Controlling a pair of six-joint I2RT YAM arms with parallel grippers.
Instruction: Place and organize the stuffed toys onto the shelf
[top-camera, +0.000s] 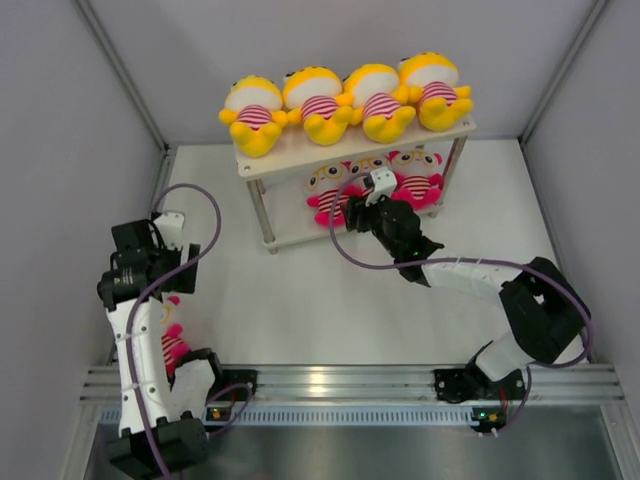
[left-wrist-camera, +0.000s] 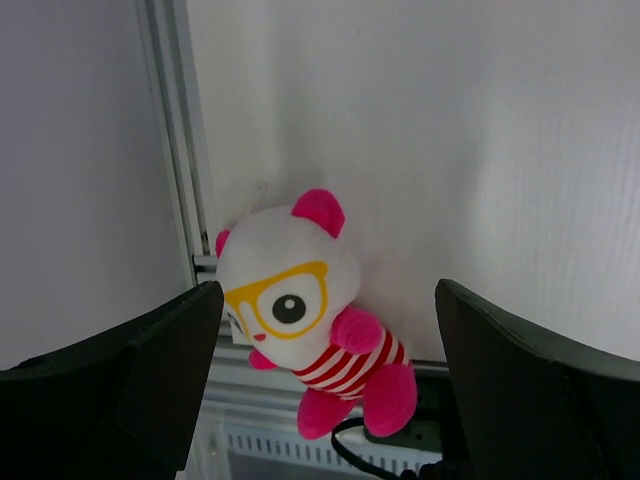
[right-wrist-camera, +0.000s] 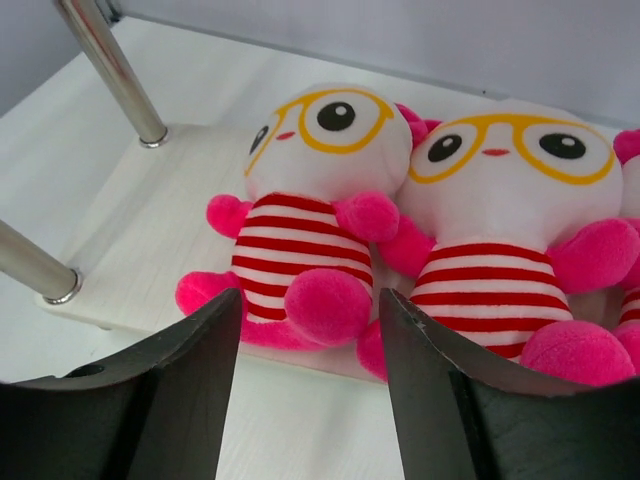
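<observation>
I see my left jaws wide apart and empty, a loose pink doll (left-wrist-camera: 300, 310) lying on the tabletop (left-wrist-camera: 450, 150) just beyond their gap, while my right jaws, also parted, frame a shelved pink doll (right-wrist-camera: 310, 215) sitting on the shelf (right-wrist-camera: 150, 220) straight ahead.

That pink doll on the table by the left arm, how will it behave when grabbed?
The doll looks plush, so it will probably squash and flop, not stay stiff. Its big head may make it droop if held by the legs. Fuzzy fabric likely won't slip.
</observation>
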